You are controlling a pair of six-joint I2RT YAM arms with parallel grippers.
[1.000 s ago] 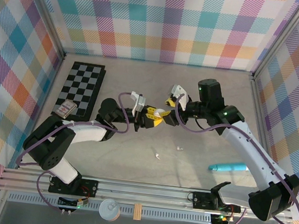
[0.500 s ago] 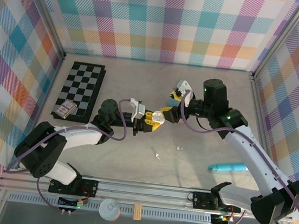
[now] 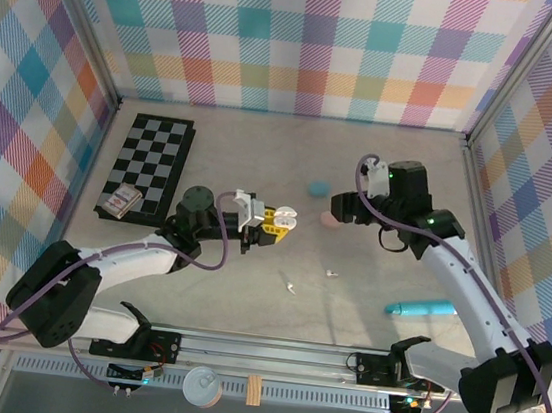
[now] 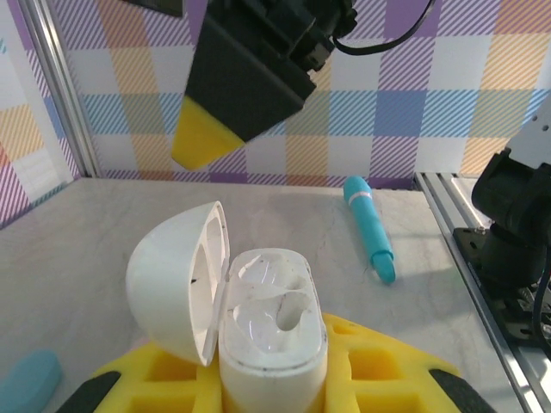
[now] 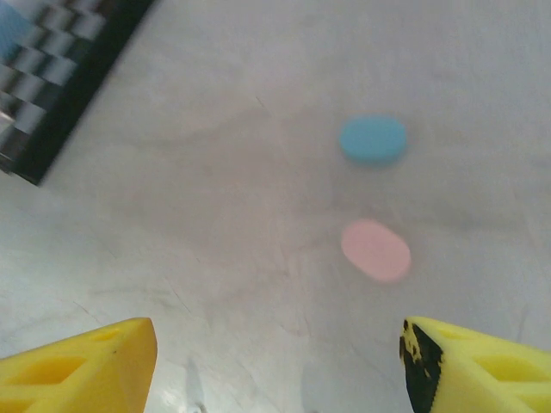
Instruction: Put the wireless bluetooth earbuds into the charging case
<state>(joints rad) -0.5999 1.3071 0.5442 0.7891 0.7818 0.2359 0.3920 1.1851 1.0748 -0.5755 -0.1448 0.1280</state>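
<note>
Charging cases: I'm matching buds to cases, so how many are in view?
3: an open white case in the left end effector, a blue case and a pink case apart on the table. More may be hidden.

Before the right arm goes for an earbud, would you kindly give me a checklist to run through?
1. white case clamped in left pincer: ok.
2. lid open: ok.
3. sockets empty: ok.
4. right pincer open and empty: ok.
5. earbuds lying free on table: ok.
6. right pincer above an earbud: not ok, it faces the pink case.
</note>
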